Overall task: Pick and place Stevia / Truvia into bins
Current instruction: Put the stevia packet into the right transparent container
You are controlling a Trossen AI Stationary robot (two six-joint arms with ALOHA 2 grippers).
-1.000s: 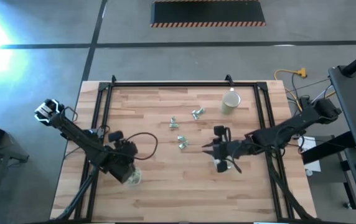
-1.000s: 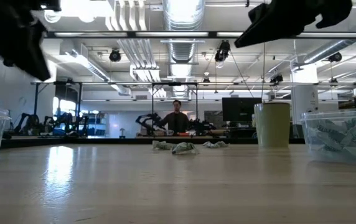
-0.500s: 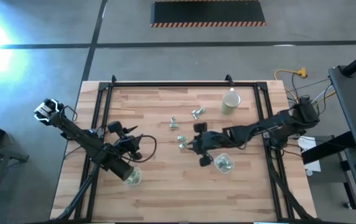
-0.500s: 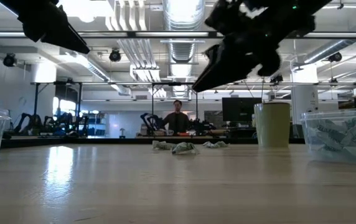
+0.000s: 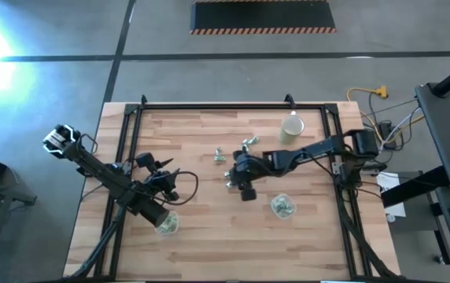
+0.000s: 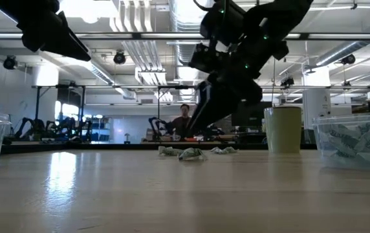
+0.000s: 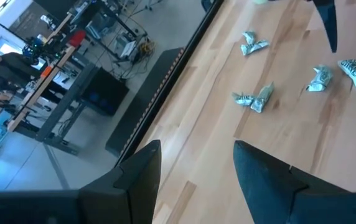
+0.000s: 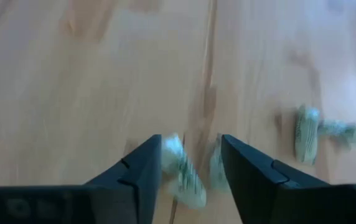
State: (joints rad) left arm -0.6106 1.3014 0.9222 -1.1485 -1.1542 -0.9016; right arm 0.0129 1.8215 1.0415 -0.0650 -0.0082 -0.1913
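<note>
Spread jaws of the right gripper (image 8: 190, 163) hang over two sachets (image 8: 184, 169) at mid-bench (a third lies beside). Left gripper (image 7: 196, 163), also spread, waits near its bin (image 5: 166, 224); the other bin (image 5: 282, 207) sits right

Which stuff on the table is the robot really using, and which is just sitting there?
For the job:
- green sachets loose on the wood
- right clear tub, sachets inside
- left clear tub
- right end effector, open over sachets
- left end effector, open, waiting

Just sitting there:
- beige cup
</note>
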